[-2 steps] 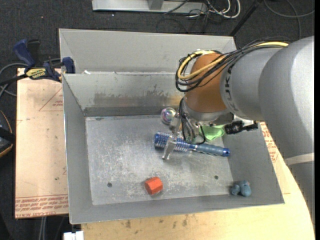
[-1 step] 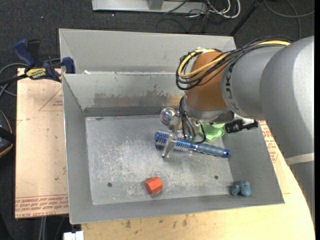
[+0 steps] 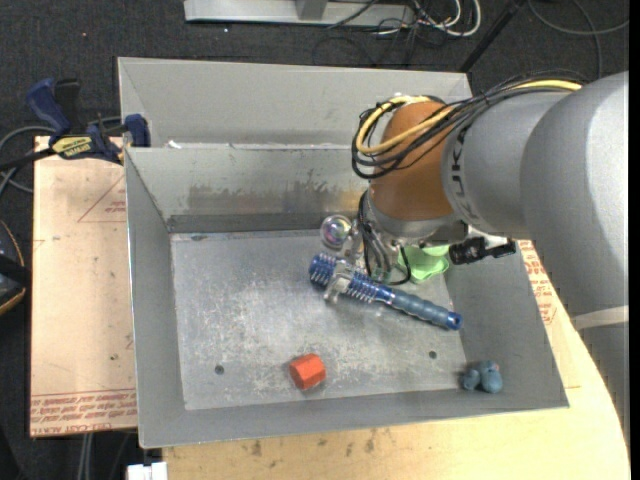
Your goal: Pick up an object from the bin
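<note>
My gripper (image 3: 368,258) hangs low at the middle right of the bin, below the orange wrist cover. It is right over the bristle end of a blue brush (image 3: 420,310), which lies slanted on the floor with its handle pointing to the lower right. A small shiny silver ball-like thing (image 3: 335,231) sits just left of the gripper, near the back wall. A light green thing (image 3: 428,261) lies just right of the gripper, partly hidden by the arm.
An orange-red block (image 3: 308,371) lies near the front wall at the middle. A small blue lumpy thing (image 3: 482,378) sits in the front right corner. The big grey arm covers the bin's right rim.
</note>
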{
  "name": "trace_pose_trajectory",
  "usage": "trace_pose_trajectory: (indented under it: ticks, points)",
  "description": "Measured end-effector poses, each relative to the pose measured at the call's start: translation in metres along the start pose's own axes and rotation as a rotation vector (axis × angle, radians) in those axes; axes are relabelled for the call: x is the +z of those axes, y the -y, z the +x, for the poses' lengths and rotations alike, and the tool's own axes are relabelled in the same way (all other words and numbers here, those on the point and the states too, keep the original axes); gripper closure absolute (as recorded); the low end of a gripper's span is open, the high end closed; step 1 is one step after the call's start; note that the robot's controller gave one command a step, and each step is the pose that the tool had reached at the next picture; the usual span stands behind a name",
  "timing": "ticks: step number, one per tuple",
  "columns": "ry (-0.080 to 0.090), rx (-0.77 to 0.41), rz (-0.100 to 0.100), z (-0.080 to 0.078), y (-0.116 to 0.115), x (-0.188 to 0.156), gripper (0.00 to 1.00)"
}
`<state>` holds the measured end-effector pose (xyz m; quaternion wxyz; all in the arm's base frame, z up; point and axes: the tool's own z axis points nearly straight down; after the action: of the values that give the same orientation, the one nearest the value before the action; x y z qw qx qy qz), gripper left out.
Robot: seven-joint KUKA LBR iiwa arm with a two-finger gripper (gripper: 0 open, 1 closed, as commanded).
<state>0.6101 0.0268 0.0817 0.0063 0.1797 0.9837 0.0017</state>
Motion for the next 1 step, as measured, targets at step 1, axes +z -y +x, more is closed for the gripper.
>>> trace_pose_trajectory:
  ticks: [1]
  points:
    - [-0.004,-0.003,0.001,-0.0026,-0.0017,-0.067,1.0]
